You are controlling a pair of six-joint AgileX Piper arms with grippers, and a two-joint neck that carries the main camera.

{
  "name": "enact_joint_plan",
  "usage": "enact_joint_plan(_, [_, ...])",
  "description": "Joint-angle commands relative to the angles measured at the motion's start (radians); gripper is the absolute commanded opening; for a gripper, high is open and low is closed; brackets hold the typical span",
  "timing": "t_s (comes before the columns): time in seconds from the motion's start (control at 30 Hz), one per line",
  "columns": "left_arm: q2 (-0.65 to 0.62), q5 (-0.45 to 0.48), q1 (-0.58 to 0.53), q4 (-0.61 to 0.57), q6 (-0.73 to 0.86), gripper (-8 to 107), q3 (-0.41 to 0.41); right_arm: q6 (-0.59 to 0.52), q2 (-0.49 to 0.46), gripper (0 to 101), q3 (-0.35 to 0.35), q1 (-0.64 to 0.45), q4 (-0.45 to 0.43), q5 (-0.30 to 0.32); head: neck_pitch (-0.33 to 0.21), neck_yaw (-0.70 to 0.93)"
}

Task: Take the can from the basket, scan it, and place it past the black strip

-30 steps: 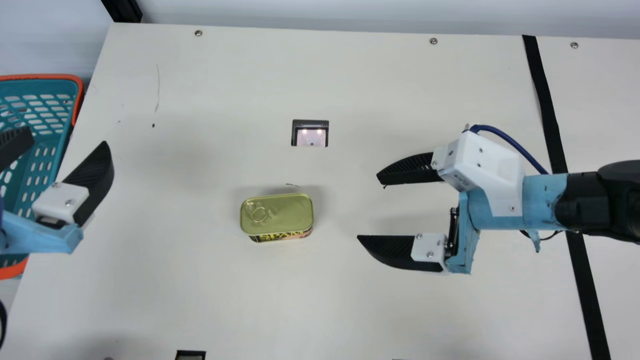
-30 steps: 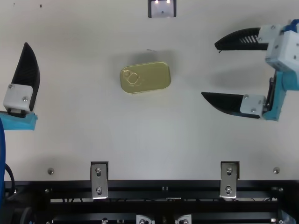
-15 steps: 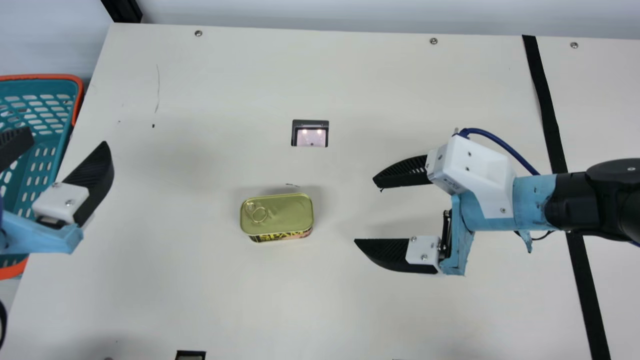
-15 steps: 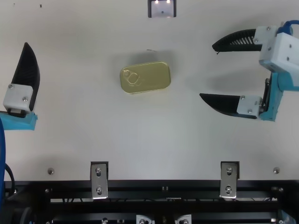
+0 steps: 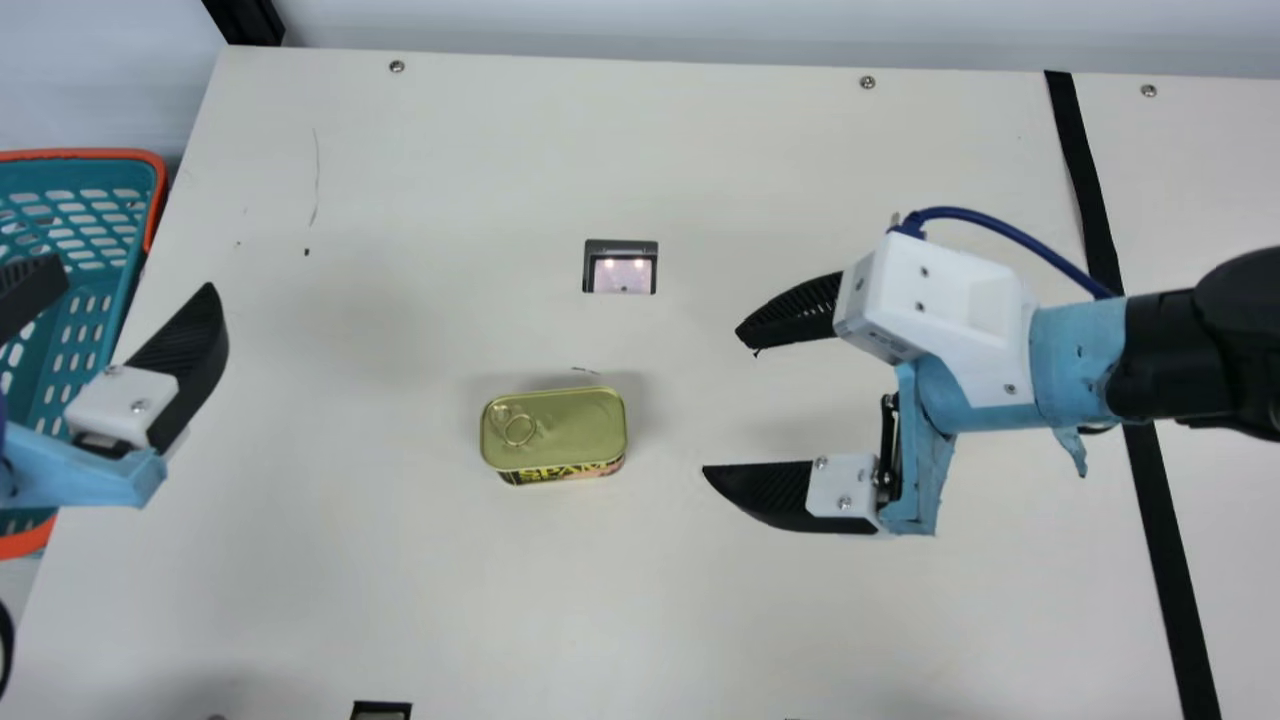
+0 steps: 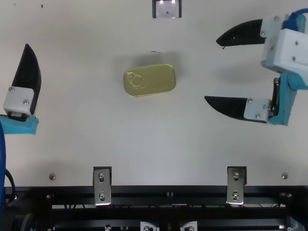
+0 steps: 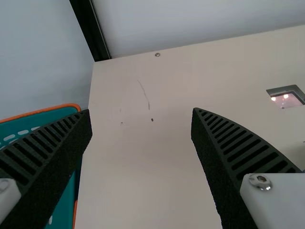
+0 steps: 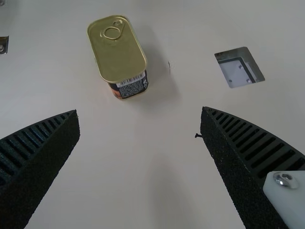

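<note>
Right hand [image 5: 719,401], black ribbed fingers, right of centre in main view: wide apart, empty. Left hand [image 5: 136,272], left edge: also apart, empty. Gold-lidded rectangular can [image 5: 552,425] sits flat on cream counter [image 5: 400,600], just below centre, well left of black strip [image 5: 1158,500]. Main view: printed label on can's long side. Right wrist view adds barcode on its end. Main view, left edge: teal plastic basket [image 5: 128,225], orange rim.

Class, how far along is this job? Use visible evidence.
Done: the can is out of the basket, on the table. In hand: nothing; the right gripper is open, apart from it. Remaining: placing past the black strip, and probably scanning, since it sits off the scanner window.
</note>
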Motion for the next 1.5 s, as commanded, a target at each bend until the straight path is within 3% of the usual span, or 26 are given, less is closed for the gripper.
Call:
enact_joint_plan(0.0, [0.0, 0.0, 0.0, 0.0, 0.0, 90, 0.0, 0.145, -0.023, 101, -0.055, 0.066, -0.077, -0.003, -0.001, -0.004])
enact_joint_plan(0.23, [0.0, 0.0, 0.0, 0.0, 0.0, 90, 0.0, 0.412, -0.035, 101, -0.211, 0.247, -0.245, -0.005, -0.001, -0.004])
enact_joint_plan(0.5, [0.0, 0.0, 0.0, 0.0, 0.0, 90, 0.0, 0.674, 0.038, 101, -0.389, 0.426, -0.426, -0.007, -0.001, -0.004])
enact_joint_plan(0.8, [0.0, 0.0, 0.0, 0.0, 0.0, 90, 0.0, 0.9, 0.15, 101, -0.561, 0.563, -0.612, 0.067, -0.001, -0.004])
enact_joint_plan(1.1, [0.0, 0.0, 0.0, 0.0, 0.0, 90, 0.0, 0.991, 0.241, 101, -0.685, 0.662, -0.733, 0.186, -0.001, -0.004])
enact_joint_plan(1.47, [0.0, 0.0, 0.0, 0.0, 0.0, 90, 0.0, 0.977, 0.304, 101, -0.683, 0.719, -0.791, 0.186, -0.001, -0.004])
